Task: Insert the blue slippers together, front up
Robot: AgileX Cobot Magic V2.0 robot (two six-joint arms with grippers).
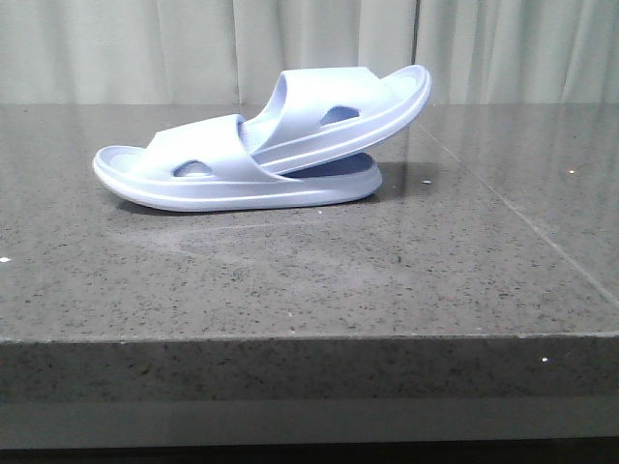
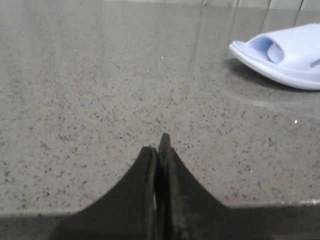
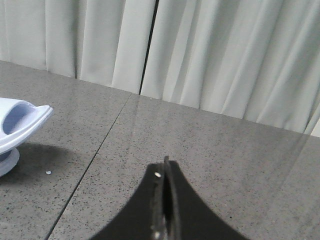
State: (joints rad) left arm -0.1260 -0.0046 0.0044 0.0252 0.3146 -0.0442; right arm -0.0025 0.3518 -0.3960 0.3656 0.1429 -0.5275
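Note:
Two pale lavender-blue slippers lie nested on the grey stone table (image 1: 290, 280). The lower slipper (image 1: 208, 174) lies flat, its open front end at the left. The upper slipper (image 1: 338, 111) has one end pushed under the lower one's strap and its other end raised to the right. The lower slipper's end shows in the left wrist view (image 2: 282, 57); the upper one's raised end shows in the right wrist view (image 3: 20, 122). My left gripper (image 2: 159, 147) is shut and empty, apart from the slippers. My right gripper (image 3: 165, 167) is shut and empty, also apart. Neither arm shows in the front view.
The table's front edge (image 1: 309, 338) runs across the near side. A seam (image 1: 513, 208) crosses the stone at the right. Pale curtains (image 3: 215, 55) hang behind the table. A small white speck (image 3: 48, 172) lies near the slippers.

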